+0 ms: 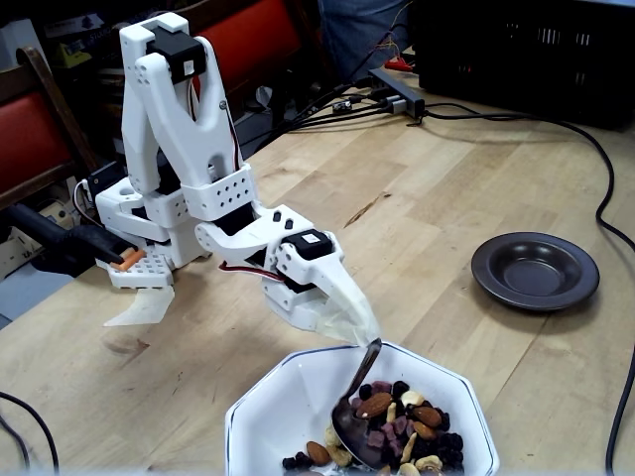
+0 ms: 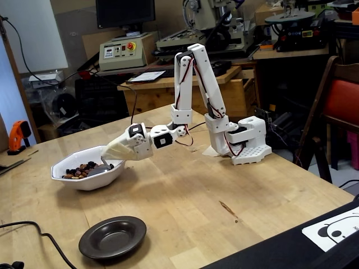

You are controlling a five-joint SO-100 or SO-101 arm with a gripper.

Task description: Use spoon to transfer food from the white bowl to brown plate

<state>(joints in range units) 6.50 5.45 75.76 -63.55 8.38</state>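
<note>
One arm, one spoon, two dishes — that is the whole setup on the wooden table (image 1: 446, 198). Going left to right in the close fixed view, the white arm's base stands at the far left edge, and its forearm reaches down and rightward to the gripper (image 1: 362, 337), which hangs just over the far rim of the white bowl (image 1: 268, 416). Its fingers are wrapped in a pale covering, so the gap between them cannot be read directly; they are closed on the handle of the spoon (image 1: 355, 416), which slants down into the bowl. The spoon's bowl sits low among the food (image 1: 407, 421) — almonds, cashews and dark berries heaped toward the right side of the dish, with a few pieces resting on or against the metal. Well apart to the right, the brown plate (image 1: 534, 270) lies bare.

In the other fixed view the order flips: bowl (image 2: 84, 178) at left with the gripper (image 2: 109, 157) at its rim, plate (image 2: 112, 237) nearer the camera.

I judge this to be the scooping step, with nothing transferred yet. The next move calls for levelling the spoon under a load, lifting it clear of the rim without tipping, and carrying it across to the plate; a tilt on the way would likely spill nuts onto the table.
</note>
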